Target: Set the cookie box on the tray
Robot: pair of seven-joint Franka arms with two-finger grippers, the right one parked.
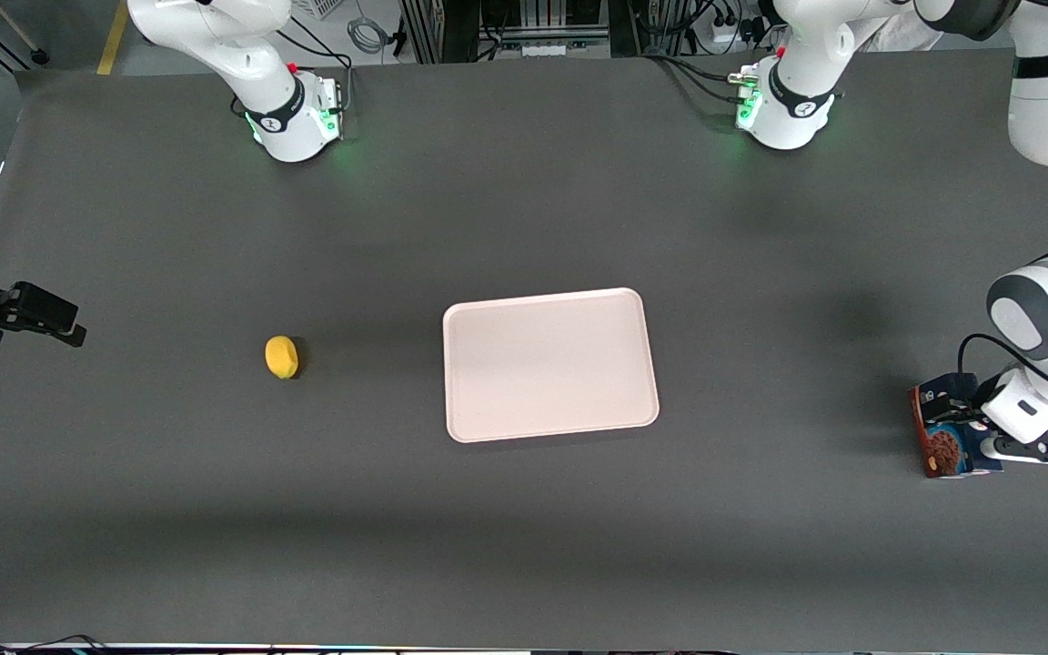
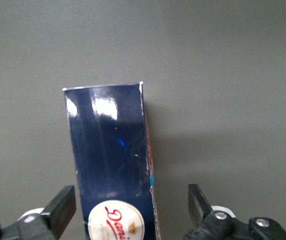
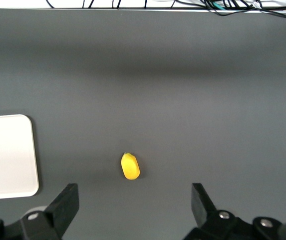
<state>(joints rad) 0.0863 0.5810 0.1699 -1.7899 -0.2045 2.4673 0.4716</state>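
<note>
The small dark navy-blue cookie box (image 1: 947, 435), a rectangular carton with a chocolate cookie picture on its front, is seen standing on the dark grey table mat (image 1: 524, 546) at the working arm's end, well apart from the large flat pale pink tray (image 1: 549, 364) with rounded corners, which lies near the middle of the table. The left arm's gripper (image 2: 132, 205) is held spread wide around the box: in the wrist view the glossy navy top face and round white logo are framed between the two black fingers (image 2: 63, 206), with a gap visible at each side, so nothing is gripped yet. The box appears to sit closer to one finger than the other. For a sound grasp, the gripper would best be centred across the narrow faces and lowered far enough that the pads meet the carton's flat sides before closing, gently, since thin card may crush. A small yellow rounded object (image 1: 282, 357) lies toward the parked arm's end and should be left alone.
</note>
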